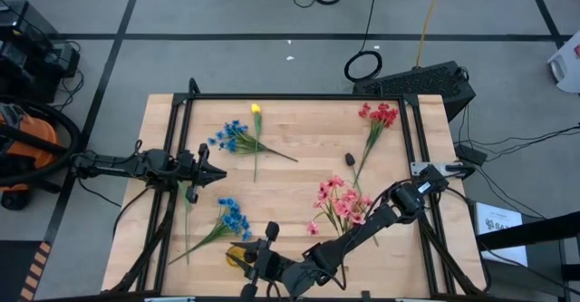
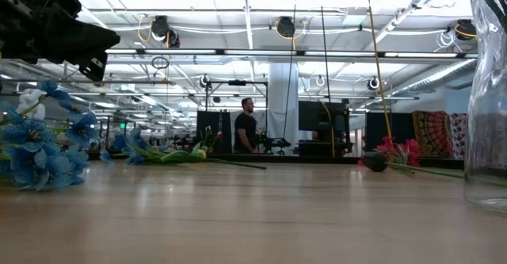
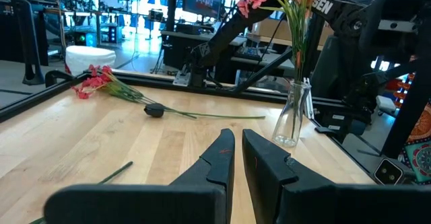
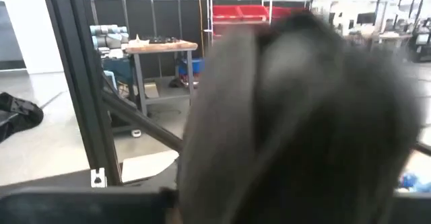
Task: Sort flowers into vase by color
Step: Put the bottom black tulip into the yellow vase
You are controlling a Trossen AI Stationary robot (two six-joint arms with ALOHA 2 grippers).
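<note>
Pink flowers stand upright in a clear glass vase, their stems in its neck. Loose on the table lie a red sprig, two blue sprigs and a yellow bud on a long stem. My left gripper hovers shut over the table's left half, pointing toward the vase and touching nothing. My right gripper reaches to the near edge, beside a yellow object that I cannot identify. A dark blurred mass fills its wrist view.
A small dark bud lies by the red sprig's stem. The right arm slants across the table's near right part, close to the vase. Black frame rails border the table. Bare wood shows at the centre.
</note>
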